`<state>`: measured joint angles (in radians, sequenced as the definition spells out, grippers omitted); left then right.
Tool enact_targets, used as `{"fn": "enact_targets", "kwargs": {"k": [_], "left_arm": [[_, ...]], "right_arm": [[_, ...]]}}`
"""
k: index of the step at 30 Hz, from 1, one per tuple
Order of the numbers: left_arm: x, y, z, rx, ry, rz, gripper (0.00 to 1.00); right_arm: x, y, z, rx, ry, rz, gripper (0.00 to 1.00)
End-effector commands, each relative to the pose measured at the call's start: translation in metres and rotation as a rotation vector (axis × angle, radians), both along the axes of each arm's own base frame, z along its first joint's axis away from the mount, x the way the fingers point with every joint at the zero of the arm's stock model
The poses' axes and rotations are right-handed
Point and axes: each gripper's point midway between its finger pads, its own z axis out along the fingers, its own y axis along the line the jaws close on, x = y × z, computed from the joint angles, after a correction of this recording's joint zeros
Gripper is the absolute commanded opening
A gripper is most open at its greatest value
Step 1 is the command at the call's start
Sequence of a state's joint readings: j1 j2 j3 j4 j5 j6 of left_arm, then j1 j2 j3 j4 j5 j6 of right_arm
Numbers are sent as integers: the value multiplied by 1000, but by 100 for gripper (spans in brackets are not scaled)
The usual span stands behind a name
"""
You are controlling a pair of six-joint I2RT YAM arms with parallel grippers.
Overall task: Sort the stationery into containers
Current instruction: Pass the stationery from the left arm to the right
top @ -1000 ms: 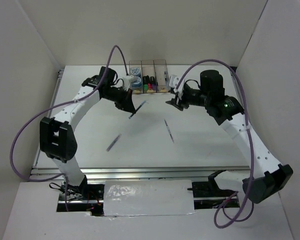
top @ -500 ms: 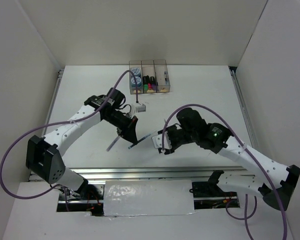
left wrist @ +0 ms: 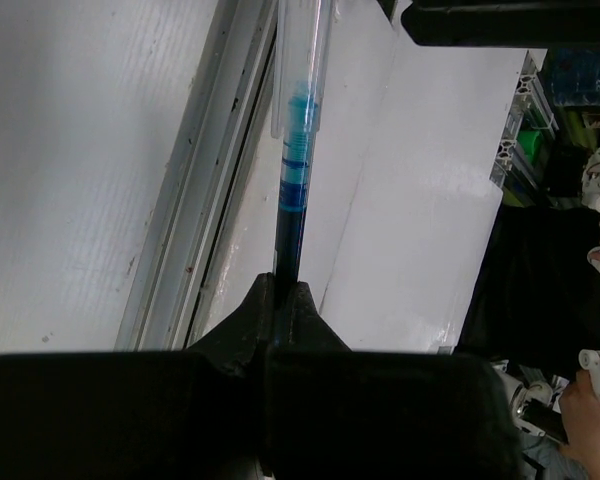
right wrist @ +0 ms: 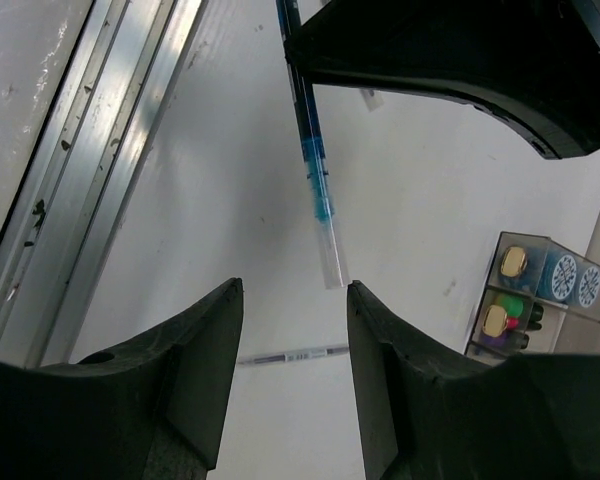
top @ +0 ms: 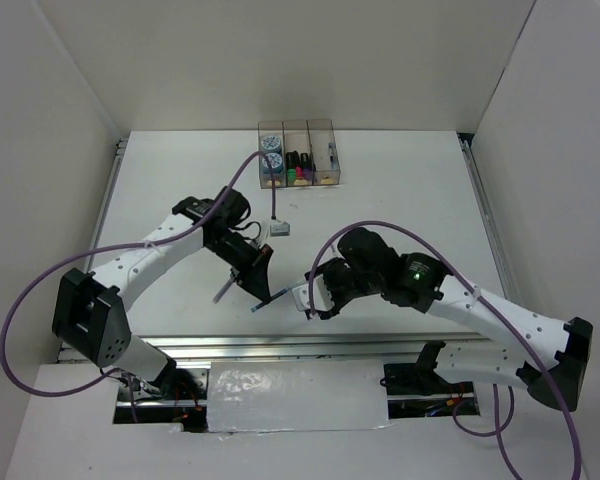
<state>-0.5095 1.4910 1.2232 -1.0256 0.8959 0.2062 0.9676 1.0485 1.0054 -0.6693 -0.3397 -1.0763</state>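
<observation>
My left gripper (top: 261, 288) is shut on a thin blue-grey pen (left wrist: 296, 150) and holds it off the table near the front middle. The pen's clear cap end (right wrist: 331, 262) points at my right gripper (right wrist: 293, 290). That gripper is open, and the cap tip sits just ahead of its fingertips without touching either one. A second pen (right wrist: 295, 354) lies flat on the table below the open jaws. In the top view another pen (top: 224, 291) lies beside the left gripper. The containers (top: 295, 167) stand at the back, with tape rolls, highlighters and a pen in them.
The metal rail (top: 280, 343) along the table's near edge runs just in front of both grippers. White walls enclose the table on three sides. A purple cable (top: 250, 165) loops from the left arm near the containers.
Both arms have come from near the containers to the front middle. The left one carried the pen there, and the right gripper swung round to face its cap end.
</observation>
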Motion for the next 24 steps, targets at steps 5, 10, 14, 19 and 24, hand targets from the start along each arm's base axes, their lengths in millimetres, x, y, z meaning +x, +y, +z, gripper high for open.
{"fn": "enact_targets", "kwargs": {"k": [5, 10, 14, 19, 24], "left_arm": [[-4, -8, 8, -49, 49, -44, 0], [-7, -10, 8, -37, 43, -66, 0], [-9, -12, 9, -39, 38, -80, 0], [-8, -13, 10, -44, 31, -86, 1], [-10, -12, 12, -56, 22, -96, 2]], "right_arm": [[6, 20, -1, 34, -61, 18, 53], [10, 27, -7, 23, -63, 26, 53], [11, 30, -14, 10, -72, 41, 51], [10, 32, -22, -16, -78, 64, 47], [10, 32, -23, -16, -74, 70, 28]]}}
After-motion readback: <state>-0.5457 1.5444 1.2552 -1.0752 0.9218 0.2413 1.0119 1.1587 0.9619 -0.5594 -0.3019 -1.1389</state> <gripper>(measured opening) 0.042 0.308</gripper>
